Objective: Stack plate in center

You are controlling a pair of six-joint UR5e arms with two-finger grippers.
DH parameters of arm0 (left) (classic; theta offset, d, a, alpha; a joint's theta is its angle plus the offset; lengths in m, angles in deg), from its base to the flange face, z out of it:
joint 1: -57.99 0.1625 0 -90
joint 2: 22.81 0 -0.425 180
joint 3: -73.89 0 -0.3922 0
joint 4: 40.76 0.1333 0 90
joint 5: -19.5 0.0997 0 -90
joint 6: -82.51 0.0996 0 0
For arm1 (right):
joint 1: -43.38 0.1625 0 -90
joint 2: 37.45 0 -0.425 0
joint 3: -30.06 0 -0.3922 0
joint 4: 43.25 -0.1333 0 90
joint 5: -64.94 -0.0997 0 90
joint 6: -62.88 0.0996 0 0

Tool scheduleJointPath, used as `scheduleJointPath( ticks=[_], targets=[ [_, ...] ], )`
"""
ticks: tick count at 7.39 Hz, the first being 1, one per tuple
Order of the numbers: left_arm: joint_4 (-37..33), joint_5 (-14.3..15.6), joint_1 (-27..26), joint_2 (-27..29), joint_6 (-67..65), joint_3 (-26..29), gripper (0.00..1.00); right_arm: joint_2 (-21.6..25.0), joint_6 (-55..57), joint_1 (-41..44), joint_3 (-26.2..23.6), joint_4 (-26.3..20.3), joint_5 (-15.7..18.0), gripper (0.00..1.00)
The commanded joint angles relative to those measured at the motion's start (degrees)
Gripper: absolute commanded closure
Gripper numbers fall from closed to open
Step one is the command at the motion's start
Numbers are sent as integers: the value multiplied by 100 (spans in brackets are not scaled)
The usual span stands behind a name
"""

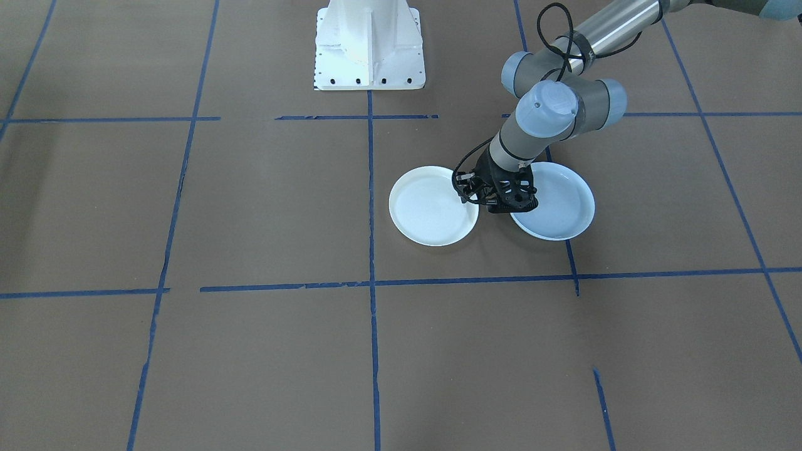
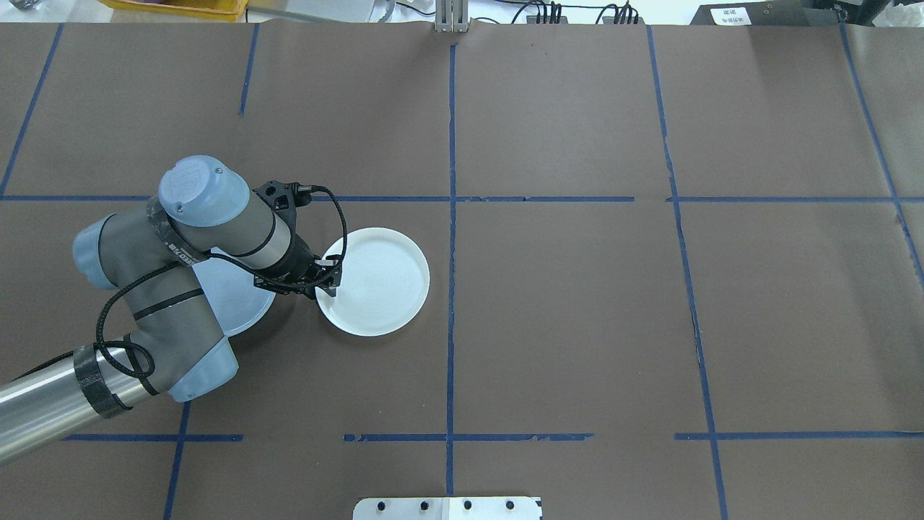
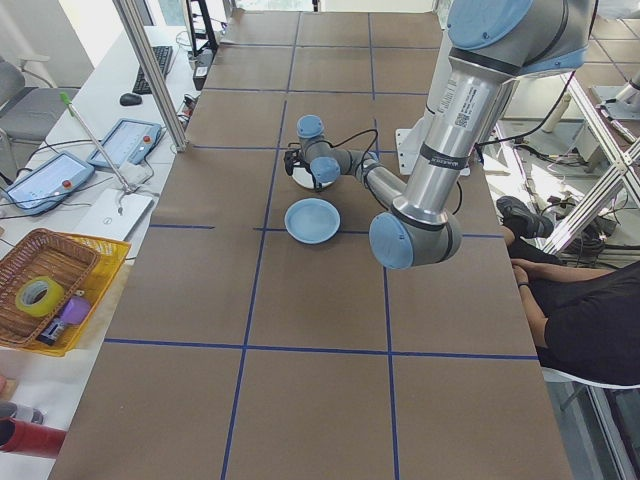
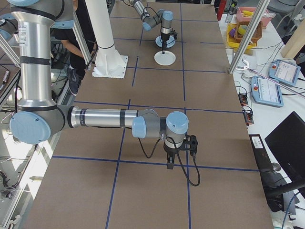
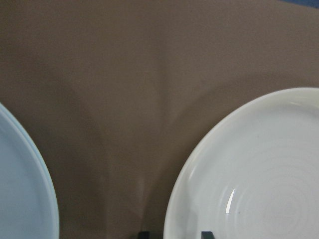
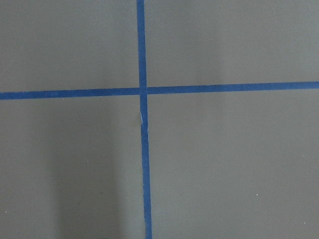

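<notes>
White plate (image 2: 375,282) beside pale blue plate (image 1: 557,203), neither lettered.

- Even, bright overhead room light; the brown table (image 2: 577,325) shows no harsh glare.
- Soft shadow pools under the left arm (image 2: 180,289) beside the pale blue plate (image 1: 557,200).
- The left wrist view is soft and close, with a small glint on the white plate (image 5: 230,200).
- The right wrist view is dim, with a vague shadow at lower left.
</notes>
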Motion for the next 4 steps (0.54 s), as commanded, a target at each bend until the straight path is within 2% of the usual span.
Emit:
scheduleJointPath(
  ticks=[1,4],
  targets=[
    [-17,-7,-8,-7,32,-62,100,0,0,0,0,0,-4,0],
    [53,-103,-253,-60,67,-291,100,0,0,0,0,0,-4,0]
  ],
)
